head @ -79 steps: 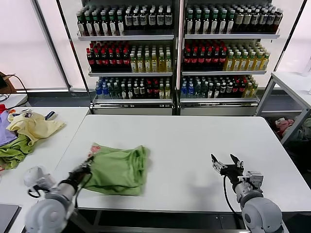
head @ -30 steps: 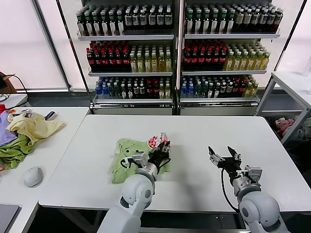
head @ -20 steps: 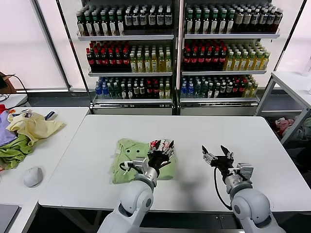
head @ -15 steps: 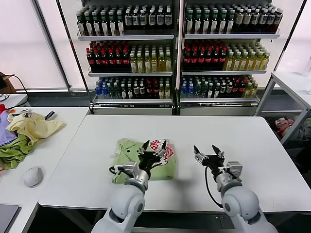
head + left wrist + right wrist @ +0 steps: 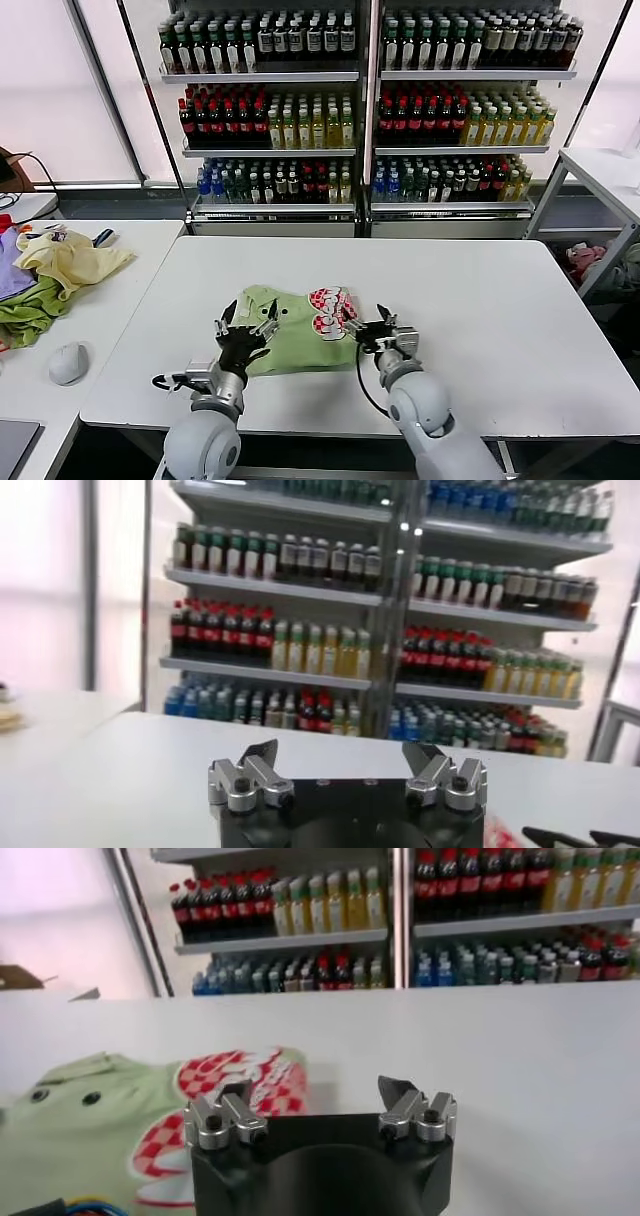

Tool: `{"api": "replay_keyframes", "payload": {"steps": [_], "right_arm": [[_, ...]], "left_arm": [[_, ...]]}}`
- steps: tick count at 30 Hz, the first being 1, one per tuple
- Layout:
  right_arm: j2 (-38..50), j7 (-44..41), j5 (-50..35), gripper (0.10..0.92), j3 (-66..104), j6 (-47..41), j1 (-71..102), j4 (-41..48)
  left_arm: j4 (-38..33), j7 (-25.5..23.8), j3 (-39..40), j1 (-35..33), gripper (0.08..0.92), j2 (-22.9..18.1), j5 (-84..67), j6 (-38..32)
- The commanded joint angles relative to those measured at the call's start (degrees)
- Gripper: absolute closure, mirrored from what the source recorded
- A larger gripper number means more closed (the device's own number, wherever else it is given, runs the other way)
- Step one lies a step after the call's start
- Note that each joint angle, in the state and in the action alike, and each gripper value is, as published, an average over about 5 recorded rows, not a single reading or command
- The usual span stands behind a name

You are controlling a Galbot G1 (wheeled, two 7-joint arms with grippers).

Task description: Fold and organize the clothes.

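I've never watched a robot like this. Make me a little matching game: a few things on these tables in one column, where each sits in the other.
1. light green cotton polo shirt
2. pale yellow garment
3. grey computer mouse
4. right pincer

A. crumpled on the left side table
B. open beside the shirt's printed edge
C. folded on the white centre table
D. near the side table's front edge

Pairs: 1-C, 2-A, 3-D, 4-B

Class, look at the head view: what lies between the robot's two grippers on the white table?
The folded green polo shirt lies between them, its red-and-white print up. The left gripper hangs open at one edge, the right gripper open at the other.
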State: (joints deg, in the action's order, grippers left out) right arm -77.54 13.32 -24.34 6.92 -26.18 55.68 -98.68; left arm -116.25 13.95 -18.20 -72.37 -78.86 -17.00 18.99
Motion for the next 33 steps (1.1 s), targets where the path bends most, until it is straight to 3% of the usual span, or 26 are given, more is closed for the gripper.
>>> {"api": "replay_keyframes", "payload": {"steps": [1,7,24,27,33], "right_arm": [[-4.70,1.69,3.14,0.205,-4.75,-0.77,-3.56,8.79],[-4.33,1.56,1.26,0.326,-4.67,-1.12,-3.14,8.63],[6.37,-5.48,3.32,0.816,7.64,0.02,-5.10,4.97],[8.53,-10.19,8.44,0.869,10.64,2.57,-6.56,7.34],[10.54,-15.90,15.75,0.883,14.13,7.42,-7.13,10.58]], "left_arm": [[-1.92,-0.16,-4.04,-4.32,0.177,1.13,1.42,-1.01],[-1.45,-0.03,-3.63,-4.46,0.177,0.66,1.61,-1.00],[-1.83,-0.06,-2.53,-4.96,0.177,0.47,2.16,-0.87],[-1.43,-0.14,-2.00,-4.71,0.177,0.20,2.83,-0.80],[-0.89,-0.41,-1.30,-4.41,0.177,-0.75,4.04,-0.78]]}}
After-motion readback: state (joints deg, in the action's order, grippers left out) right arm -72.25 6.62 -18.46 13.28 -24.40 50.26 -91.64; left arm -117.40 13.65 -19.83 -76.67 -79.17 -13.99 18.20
